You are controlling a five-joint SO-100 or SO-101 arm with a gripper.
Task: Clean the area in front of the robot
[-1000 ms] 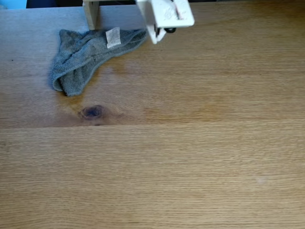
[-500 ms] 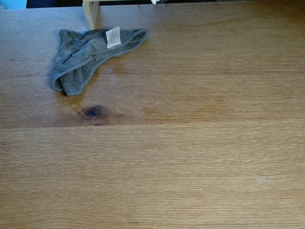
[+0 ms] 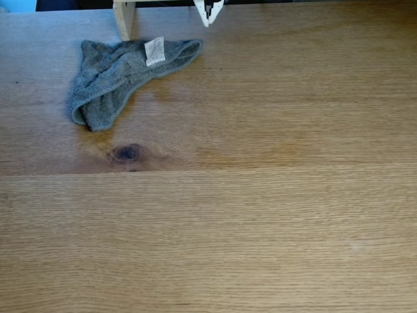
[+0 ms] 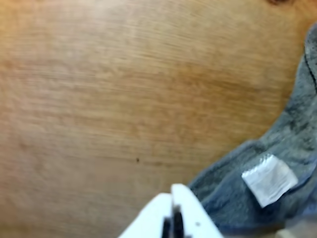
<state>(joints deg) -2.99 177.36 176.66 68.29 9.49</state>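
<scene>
White plastic jaws of the slim robot arm [image 4: 173,210] poke in from the bottom edge of the wrist view, their two tips pressed together with only a thin dark line between them and nothing pinched. They hang above bare wood, just beside the near corner of a crumpled grey terry cloth [image 4: 277,163] that carries a small white fabric label [image 4: 270,179]. In the fixed view the same pointed tips [image 3: 208,14] show at the top edge, apart from the cloth [image 3: 114,78], which lies to their left with its label [image 3: 154,51] facing up. A pale wooden post [image 3: 124,18] stands at the cloth's upper edge. The broad light-brown oak-grain tabletop [image 3: 260,215] spreads out below, with plank seams, one dark knot [image 3: 126,152] beneath the cloth, and a faint whitish smudge [image 3: 355,246] towards the lower right
</scene>
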